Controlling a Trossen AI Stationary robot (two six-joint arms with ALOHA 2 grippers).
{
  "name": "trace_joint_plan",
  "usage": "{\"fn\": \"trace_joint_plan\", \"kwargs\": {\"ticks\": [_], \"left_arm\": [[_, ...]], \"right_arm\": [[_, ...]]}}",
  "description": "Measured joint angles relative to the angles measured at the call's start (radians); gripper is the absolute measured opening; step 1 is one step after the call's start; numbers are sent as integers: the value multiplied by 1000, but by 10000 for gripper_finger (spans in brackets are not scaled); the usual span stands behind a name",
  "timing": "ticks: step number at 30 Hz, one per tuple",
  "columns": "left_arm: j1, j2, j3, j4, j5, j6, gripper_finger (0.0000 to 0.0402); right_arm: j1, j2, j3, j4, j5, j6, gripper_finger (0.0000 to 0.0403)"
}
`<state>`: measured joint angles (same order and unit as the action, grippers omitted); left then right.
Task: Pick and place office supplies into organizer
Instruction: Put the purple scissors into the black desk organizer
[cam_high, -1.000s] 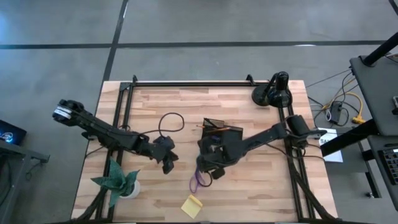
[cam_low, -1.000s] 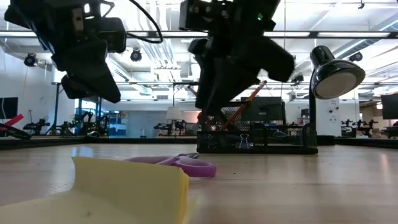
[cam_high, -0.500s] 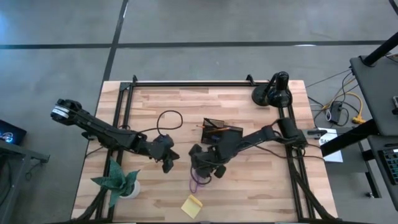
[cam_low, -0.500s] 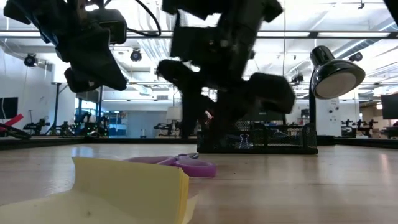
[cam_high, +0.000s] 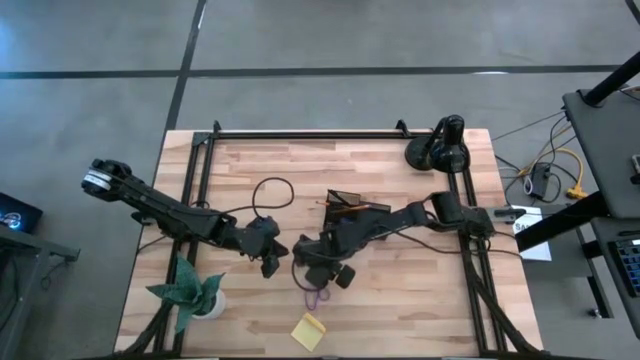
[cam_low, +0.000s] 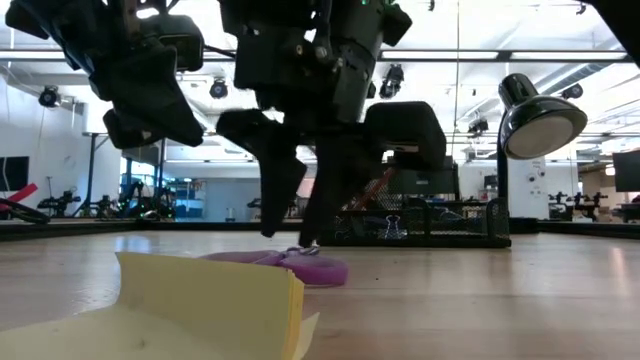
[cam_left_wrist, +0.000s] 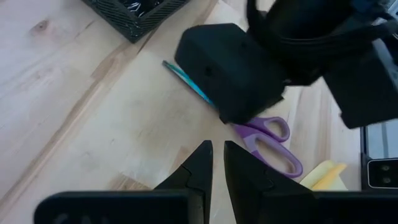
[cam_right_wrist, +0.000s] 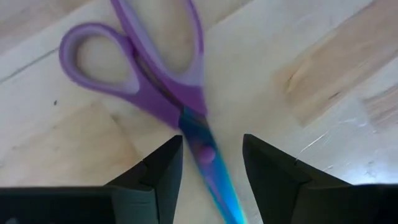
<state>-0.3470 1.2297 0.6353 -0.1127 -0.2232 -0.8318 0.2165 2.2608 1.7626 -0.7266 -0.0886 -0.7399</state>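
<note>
The left gripper (cam_high: 270, 262) hangs above the table with its jaws nearly closed and nothing between them. Just to its right, the right gripper (cam_right_wrist: 208, 163) is low over the purple-handled scissors (cam_right_wrist: 163, 81), jaws spread either side of the blade near the pivot, not yet clamped. The scissors lie flat on the wood, in front of the organizer (cam_high: 357, 208). No writing is readable.

The table (cam_high: 400, 290) is seen from straight overhead and level from its edge; the scissors (cam_right_wrist: 155, 81) are shared by both close wrist views.
</note>
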Motion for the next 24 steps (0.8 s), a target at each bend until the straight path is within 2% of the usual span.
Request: {"fn": "trace_joint_plan", "kwargs": {"ticks": [4,9,15,20,24], "left_arm": [[0,0,0,-1,0,0,25],[0,0,0,-1,0,1,25],[-1,0,-1,-1,0,1,25],[-1,0,-2,-1,0,1,25],[-1,0,-2,-1,0,9,25]], "right_arm": [[7,1,-8,-18,-60,30,157],[14,11,-29,-13,-72,30,157],[17,14,7,-42,71,81,157],[34,6,74,-132,77,117,157],[63,7,88,-138,25,116,157]]}}
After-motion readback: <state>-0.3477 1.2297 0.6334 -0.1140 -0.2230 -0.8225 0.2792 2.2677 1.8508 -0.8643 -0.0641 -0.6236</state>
